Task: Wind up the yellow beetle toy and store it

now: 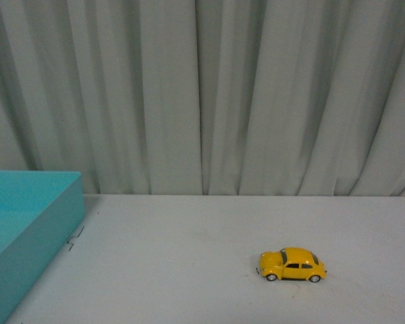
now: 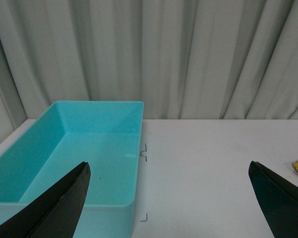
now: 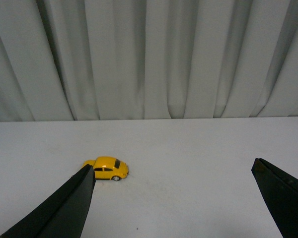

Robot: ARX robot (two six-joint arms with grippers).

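Yellow beetle toy (image 1: 291, 264) is seen on the worktop (image 1: 189, 229), well apart from the teal bin (image 1: 50, 233). Left claw (image 2: 169, 163) and right claw (image 3: 172, 165) are spread wide, empty. The right should be lowered squarely across its flanks.

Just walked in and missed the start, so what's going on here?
Nothing is being handled yet. The yellow beetle toy sits on its wheels on the white table, untouched. The turquoise box stands at the table's left side and looks empty. The left gripper hangs open facing the box, and the right gripper hangs open facing the toy.
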